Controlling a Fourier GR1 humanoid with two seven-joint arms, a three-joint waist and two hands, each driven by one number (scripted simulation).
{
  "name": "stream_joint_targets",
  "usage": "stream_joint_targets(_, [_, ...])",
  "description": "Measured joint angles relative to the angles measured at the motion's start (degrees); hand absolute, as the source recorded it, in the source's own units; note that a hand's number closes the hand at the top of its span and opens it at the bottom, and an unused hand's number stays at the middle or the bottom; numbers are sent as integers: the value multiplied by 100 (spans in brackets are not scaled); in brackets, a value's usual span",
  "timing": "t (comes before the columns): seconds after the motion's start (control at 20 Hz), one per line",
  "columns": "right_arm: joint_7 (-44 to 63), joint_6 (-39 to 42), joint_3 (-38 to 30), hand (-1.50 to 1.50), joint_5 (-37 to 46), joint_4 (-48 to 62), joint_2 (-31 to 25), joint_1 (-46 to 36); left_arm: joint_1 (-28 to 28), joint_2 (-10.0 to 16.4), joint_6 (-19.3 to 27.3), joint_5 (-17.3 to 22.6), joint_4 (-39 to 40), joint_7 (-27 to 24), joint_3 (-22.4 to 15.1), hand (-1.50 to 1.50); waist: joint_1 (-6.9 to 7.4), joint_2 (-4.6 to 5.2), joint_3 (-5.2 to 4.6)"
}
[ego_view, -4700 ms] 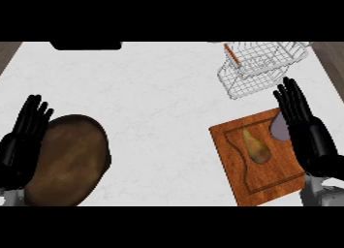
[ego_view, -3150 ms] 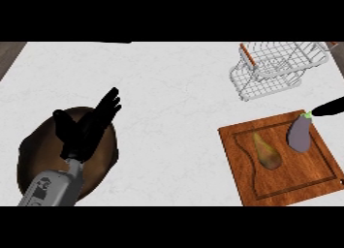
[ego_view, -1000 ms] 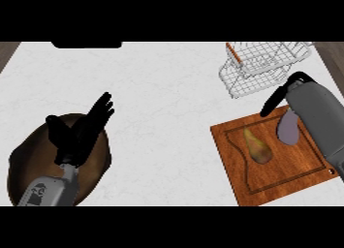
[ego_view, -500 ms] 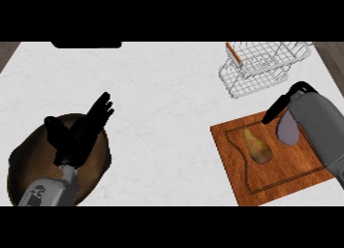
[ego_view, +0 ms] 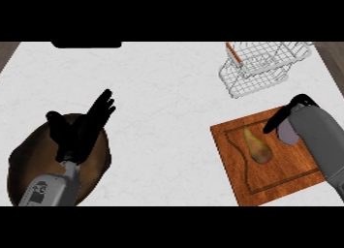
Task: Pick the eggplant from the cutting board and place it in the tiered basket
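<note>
Head view, looking steeply down on a white counter (ego_view: 167, 106). Compared with half a second ago the left side is unchanged, while the right arm has slid nearer the view's lower edge and its hand sits lower over the board.

At the left, the left hand (ego_view: 80, 133) is open, its fingers straight and spread, pointing up and to the right. It holds nothing. Under and behind this hand lies a brown plate (ego_view: 24, 164), and the hand's grey forearm (ego_view: 49, 189) crosses the plate from the lower edge.

To the right of centre, a wire basket (ego_view: 264, 72) stands on the counter beyond the right hand, with a thin orange thing (ego_view: 233, 52) at its left side. Below the basket lies a wooden cutting board (ego_view: 274, 181). A yellow-green pear (ego_view: 257, 147) rests on the board just left of the right hand.

The eggplant (ego_view: 289, 134) is on the board's far right part, directly beneath the right hand (ego_view: 283, 116). Only a purple patch of it shows. Its long axis seems to run from the far side toward the robot, slightly tilted. Only the far end is covered; the rounded near end shows, so the stem points away from the robot.

The right hand reaches in over the board from the lower right, its grey forearm (ego_view: 324, 145) hiding most of it. It lies against the eggplant, but whether it has closed on it cannot be told.
</note>
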Motion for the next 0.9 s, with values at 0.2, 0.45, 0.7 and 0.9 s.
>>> stream_joint_targets(0.2, [-31, -59, -67, -150, 53, -97, 54, 197, 43, -31, -26, -20, -44, 8, 32, 0, 11, 3, 0])
stream_joint_targets(0.45, [-176, -77, -261, 150, 50, -279, 95, 345, -110, -75, -62, -61, 18, 94, 106, 0, 3, -17, -51])
stream_joint_targets(0.7, [-409, -141, -295, 150, 280, -386, 127, 497, -87, -134, -137, -134, 160, -56, 158, 0, 7, -41, -105])
stream_joint_targets(0.9, [-429, -194, -302, 150, 470, -361, 183, 485, -14, -79, -257, -89, 77, -32, 227, 0, 12, -41, -111])
